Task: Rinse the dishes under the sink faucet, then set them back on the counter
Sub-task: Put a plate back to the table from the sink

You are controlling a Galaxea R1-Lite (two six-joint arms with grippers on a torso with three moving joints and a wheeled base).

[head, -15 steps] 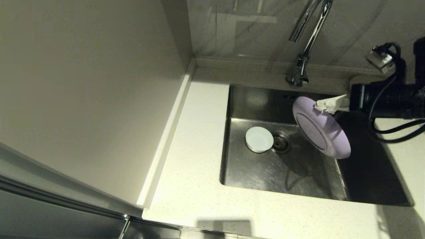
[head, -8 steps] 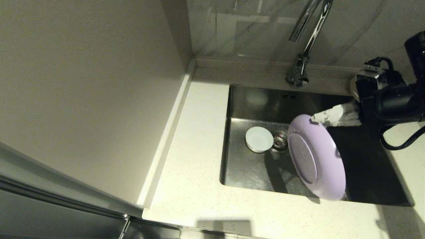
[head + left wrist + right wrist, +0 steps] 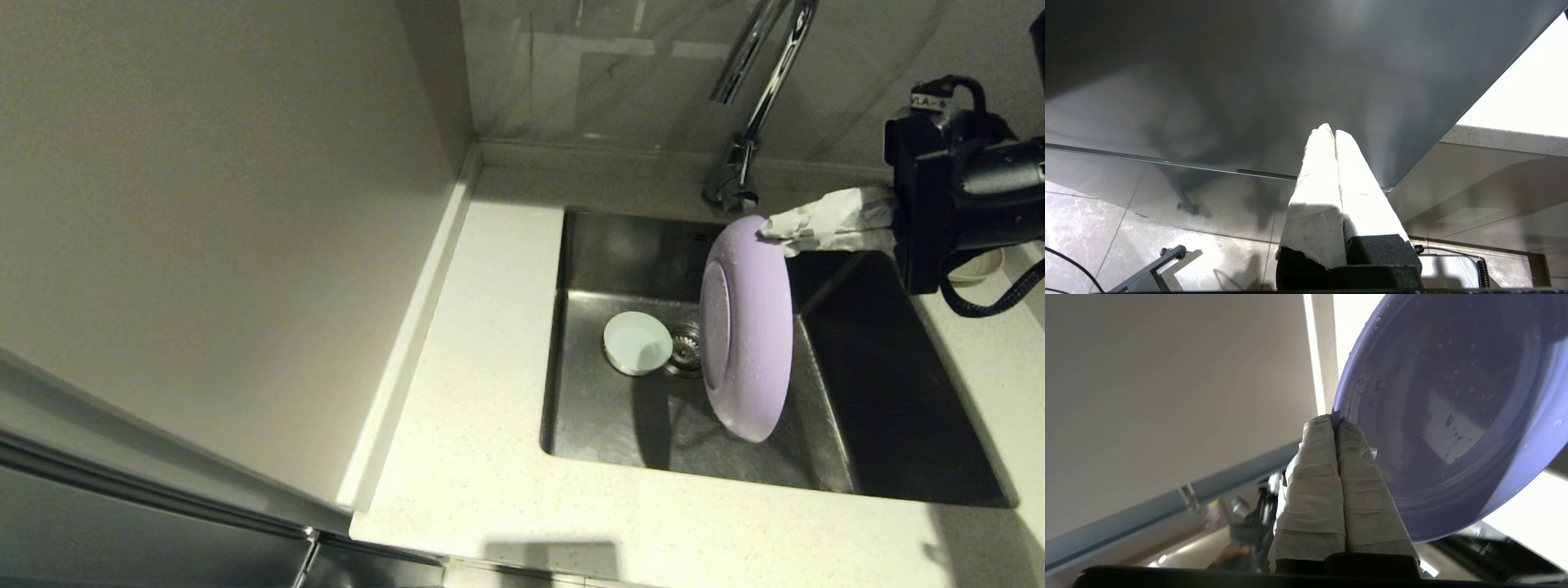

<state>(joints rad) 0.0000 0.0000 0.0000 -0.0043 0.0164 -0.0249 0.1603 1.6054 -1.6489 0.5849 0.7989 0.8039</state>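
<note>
Your right gripper (image 3: 775, 233) pinches the wet lavender plate (image 3: 747, 327) by its rim above the sink (image 3: 898, 392), so setting it on the counter (image 3: 482, 343) remains, and the white bowl (image 3: 637, 343) sits by the drain.

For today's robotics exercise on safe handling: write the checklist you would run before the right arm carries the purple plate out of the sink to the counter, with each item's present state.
1. Right claw shut on the rim of the purple plate: ok.
2. Plate lifted clear of the sink floor, standing on edge: ok.
3. Plate wetted; droplets show on it: ok.
4. White bowl lies beside the drain, left of the plate, out of its way: ok.
5. Faucet stands close behind the plate's top edge; clearance: cannot tell.
6. Landing spot on the counter at the right: cannot tell.
</note>
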